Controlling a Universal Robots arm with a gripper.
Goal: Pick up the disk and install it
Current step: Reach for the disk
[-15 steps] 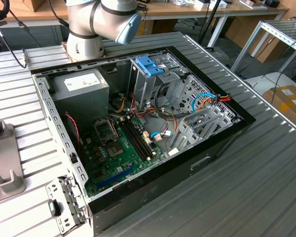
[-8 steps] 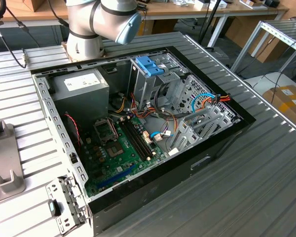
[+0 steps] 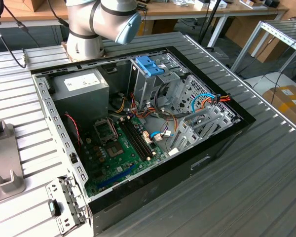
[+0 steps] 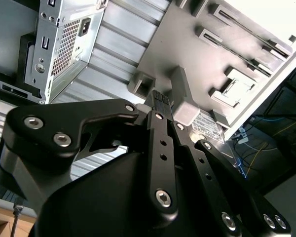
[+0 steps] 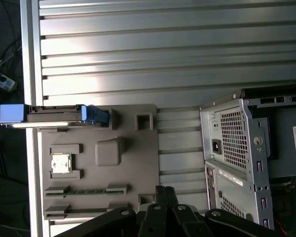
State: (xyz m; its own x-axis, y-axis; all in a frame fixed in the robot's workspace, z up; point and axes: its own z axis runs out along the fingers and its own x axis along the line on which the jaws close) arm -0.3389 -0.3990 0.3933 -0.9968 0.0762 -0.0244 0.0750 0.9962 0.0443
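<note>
Gripper closed, pointing down over grey fixture — disk apart

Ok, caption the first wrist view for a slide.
Shut gripper above the grey fixture tray, with the disk seated along one edge.

exterior view: even, diffuse overhead light, moderately bright. table slats carry a soft sheen, no hard shadows. computer case interior dimmer, motherboard shaded by the walls. first wrist view: strong glare bands across the table slats, a bright streak along the disk, off-table margin nearly black. second wrist view: far corner blown out white; gripper black, backlit, faint highlights on its edges.
</note>
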